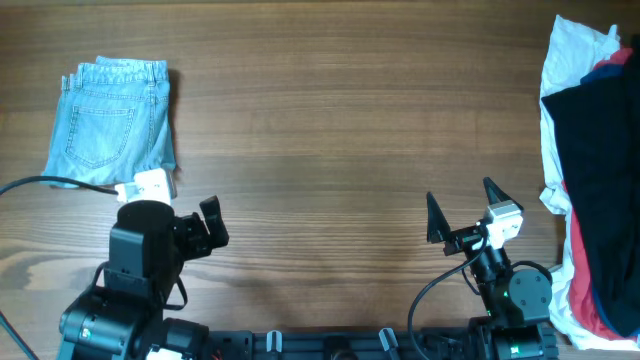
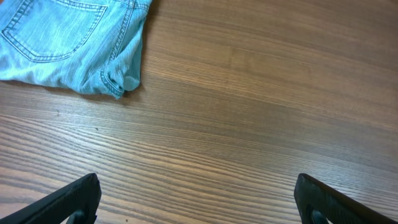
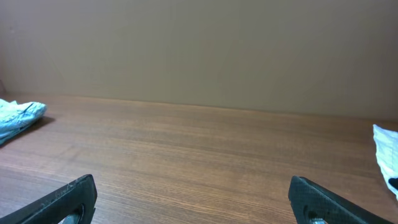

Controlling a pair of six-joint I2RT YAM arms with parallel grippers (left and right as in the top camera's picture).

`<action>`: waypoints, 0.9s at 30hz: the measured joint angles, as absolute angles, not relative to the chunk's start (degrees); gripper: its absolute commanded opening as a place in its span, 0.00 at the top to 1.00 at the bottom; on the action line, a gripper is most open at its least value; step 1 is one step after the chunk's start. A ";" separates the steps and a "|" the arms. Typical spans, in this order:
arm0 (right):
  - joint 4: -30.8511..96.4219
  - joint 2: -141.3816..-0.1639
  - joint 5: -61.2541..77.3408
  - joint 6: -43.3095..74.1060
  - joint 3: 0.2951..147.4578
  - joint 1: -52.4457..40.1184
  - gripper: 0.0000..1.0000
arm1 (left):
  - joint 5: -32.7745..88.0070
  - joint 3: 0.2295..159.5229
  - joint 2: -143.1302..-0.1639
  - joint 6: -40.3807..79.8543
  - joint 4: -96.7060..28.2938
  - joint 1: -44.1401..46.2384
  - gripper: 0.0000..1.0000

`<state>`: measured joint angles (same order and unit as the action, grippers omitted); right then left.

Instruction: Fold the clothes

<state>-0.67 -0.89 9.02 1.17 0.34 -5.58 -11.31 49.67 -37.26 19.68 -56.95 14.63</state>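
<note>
From overhead, the shorts (image 1: 115, 120) lie folded flat near the far left corner of the table (image 1: 320, 110), with a stitched back pocket facing up and the waistband toward the far edge. The left end effector (image 1: 213, 224) sits close to the near edge, just right of its black arm and just short of the shorts. It grips nothing. The right end effector (image 1: 463, 205) is also near the near edge, toward the right side, with its two pointed fingers spread wide and nothing between them. A pile (image 1: 590, 170) of white, dark navy and red garments runs along the right edge.

In the left wrist view, the left end effector (image 2: 196, 199) is released, with its fingers far apart at the bottom corners of the frame and only bare table (image 2: 249, 124) between them. The shorts (image 2: 68, 43) fill the upper left, and their folded hem corner rests on the wood, apart from both fingers.

In the right wrist view, the right end effector (image 3: 193, 199) is likewise spread open over the table (image 3: 199, 143), grasping nothing. A small part of the shorts (image 3: 18, 115) shows at the left edge of the frame, well away. A bit of white cloth from the pile (image 3: 385, 140) shows at the right edge. A plain wall (image 3: 199, 50) stands beyond the far edge.
</note>
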 measured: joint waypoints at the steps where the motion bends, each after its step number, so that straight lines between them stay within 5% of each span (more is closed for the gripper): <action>1: -0.64 -0.89 9.02 1.17 0.34 -5.58 0.00 | -11.31 49.65 -36.82 19.68 -56.95 14.63 0.00; 13: -0.67 -0.89 9.02 1.17 0.34 -5.58 0.00 | -10.90 37.10 -18.81 19.66 -51.16 9.65 0.00; 23: -0.62 -0.84 9.04 1.15 0.36 -5.58 0.00 | 4.56 4.78 -4.36 15.51 -2.39 3.62 0.00; 27: -0.62 -0.84 9.04 1.17 0.36 -5.58 0.00 | 6.11 1.41 -2.31 14.04 -1.61 3.25 0.00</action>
<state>-0.62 -0.84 9.04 1.17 0.36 -5.58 6.11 1.41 -2.31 14.04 -1.61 3.25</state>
